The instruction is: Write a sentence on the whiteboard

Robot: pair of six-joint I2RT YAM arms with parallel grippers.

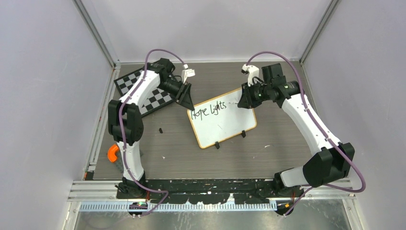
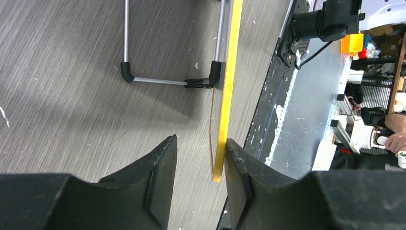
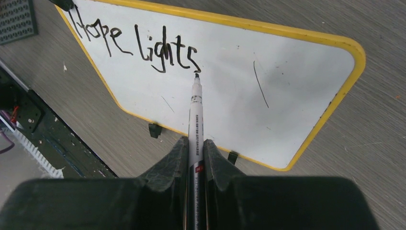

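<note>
At the middle of the counter lies the whiteboard, turned so that its long sides run from about 8 o'clock to 2 o'clock in the overhead view. It has a yellow-orange rim and two small black clip feet on its near long side. The words "Hope lights" are written in black across its far left part, and a thin stray stroke sits further right.

The marker points at the board, its tip just below and right of the final "s". The right end effector is clamped on the marker's barrel, and overhead it hangs over the board's 1 o'clock corner.

At the board's 10 o'clock corner is the left end effector. Its fingers stand apart on either side of the rim: the one at 3 o'clock in the wrist view lies against the rim, while the other is clear of it, with bare counter showing in the gap. Beyond them that view shows a thin metal stand leg with black joints, attached to the board's edge.

A black-and-white chessboard lies at 10 o'clock from the whiteboard, partly under the left arm. A small orange object sits at 8 o'clock, at the counter's left edge.
</note>
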